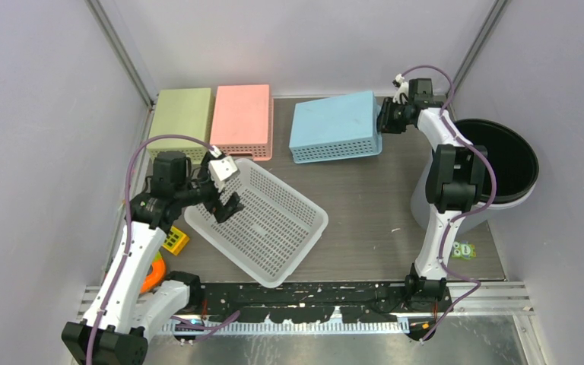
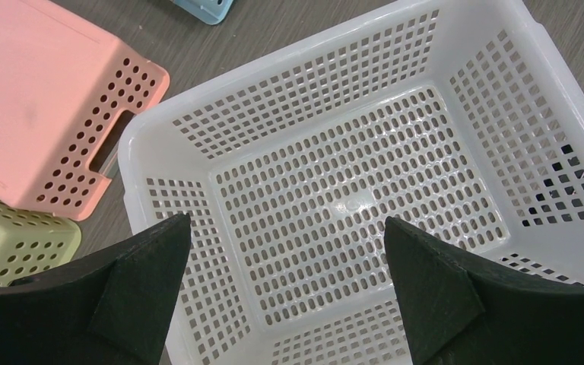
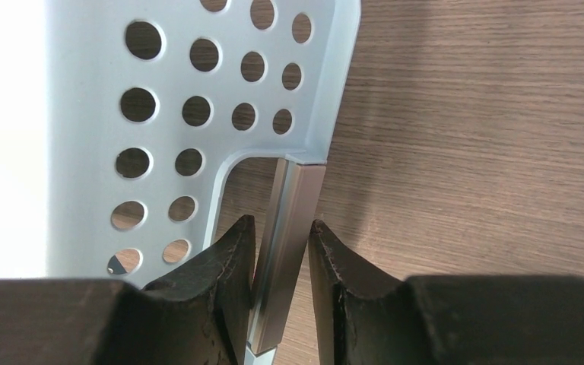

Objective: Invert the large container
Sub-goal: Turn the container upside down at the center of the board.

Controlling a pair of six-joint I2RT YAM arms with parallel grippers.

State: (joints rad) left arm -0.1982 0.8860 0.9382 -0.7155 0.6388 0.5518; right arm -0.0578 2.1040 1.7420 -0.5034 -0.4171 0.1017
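The large white perforated basket [image 1: 262, 222] sits open side up, turned diagonally, on the table's left middle. It fills the left wrist view [image 2: 350, 205], and it looks empty. My left gripper [image 1: 226, 190] hovers over the basket's left end with its jaws wide open and empty [image 2: 285, 220]. My right gripper [image 1: 386, 118] is at the back, partly open around the rim of the upside-down blue basket [image 1: 334, 128]. In the right wrist view the gripper [image 3: 281, 222] straddles the blue basket's [image 3: 84, 152] edge by its handle cut-out.
An upside-down green basket [image 1: 180, 114] and pink basket [image 1: 241, 120] stand at the back left. A black round bin [image 1: 506, 160] stands right of the right arm. A yellow toy [image 1: 175, 241] and an orange object [image 1: 154, 272] lie near the left arm's base.
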